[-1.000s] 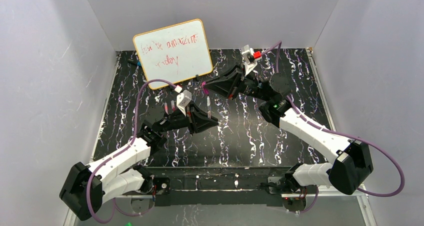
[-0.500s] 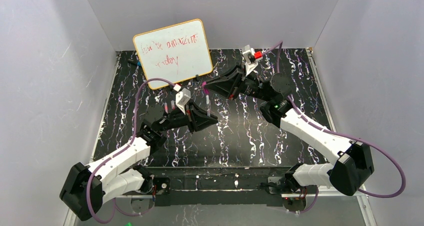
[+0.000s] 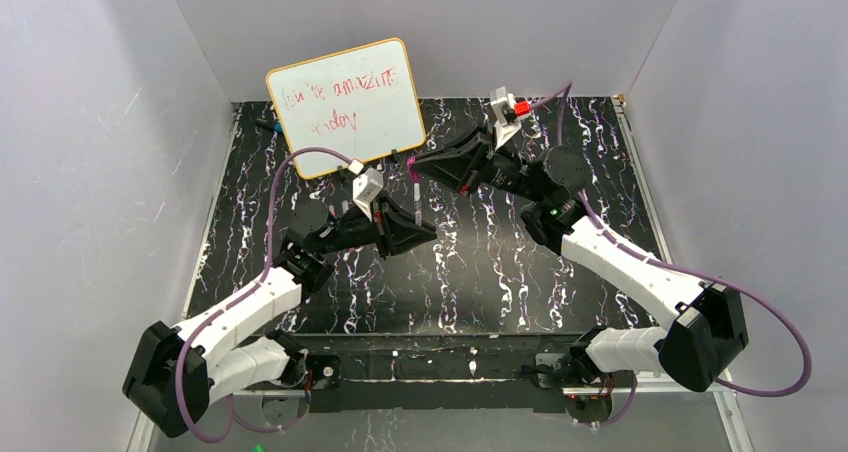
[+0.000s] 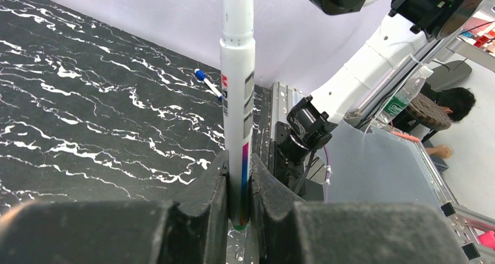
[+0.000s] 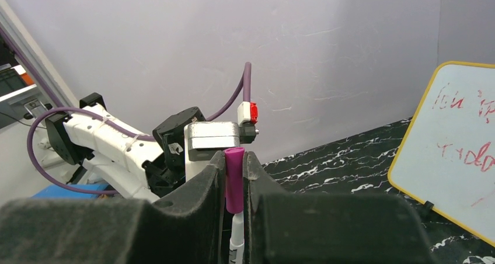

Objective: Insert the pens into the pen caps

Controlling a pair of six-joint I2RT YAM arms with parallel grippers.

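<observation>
My left gripper is shut on the lower end of a white-bodied pen, which stands upright between the jaws above the middle of the table. A magenta pen cap is clamped in my right gripper, which is shut on it right over the pen. The pen's white tip end is just below the cap, and the two are in line.
A yellow-framed whiteboard with red writing leans at the back left. A small blue-tipped marker lies on the black marbled table. Grey walls close in the left, back and right sides.
The left gripper has shifted slightly toward the back. It has raised the pen, whose tip is still just below the cap.
</observation>
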